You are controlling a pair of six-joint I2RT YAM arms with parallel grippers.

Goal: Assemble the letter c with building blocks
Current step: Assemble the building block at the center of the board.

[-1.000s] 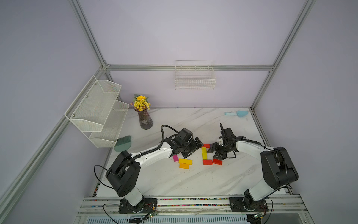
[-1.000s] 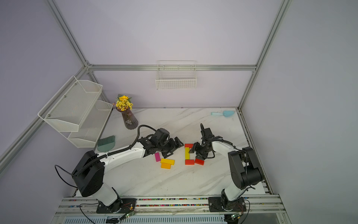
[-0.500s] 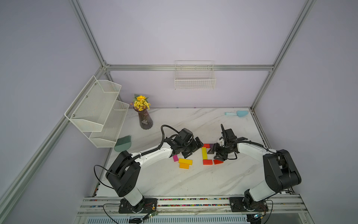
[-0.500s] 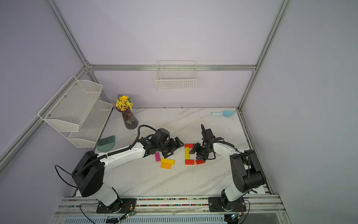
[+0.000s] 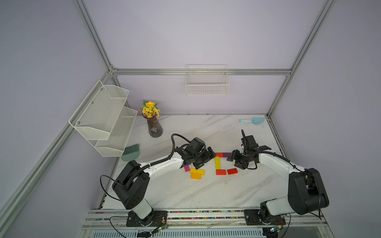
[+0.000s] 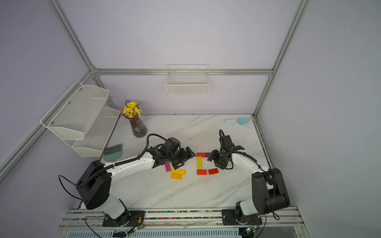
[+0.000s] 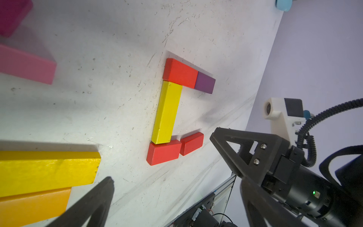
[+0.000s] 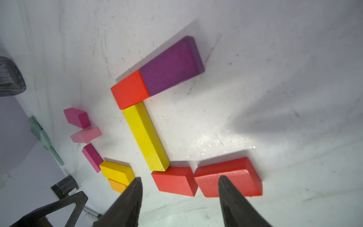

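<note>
Red end block (image 5: 232,171) just near-side of right gripper (image 5: 232,161), clear of its half-open, empty fingers (image 8: 127,196), left gripper (image 5: 205,158) spread wide, holding nothing

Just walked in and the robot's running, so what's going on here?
Two arms are laying out a block letter C on the marble table. A long yellow wooden block forms the spine, a red block and a dark purple block the top, a second red block and an askew red end block the bottom. The right gripper hangs open and empty beside it; the left gripper, also open, is by the spare magenta, yellow and orange blocks.
</note>
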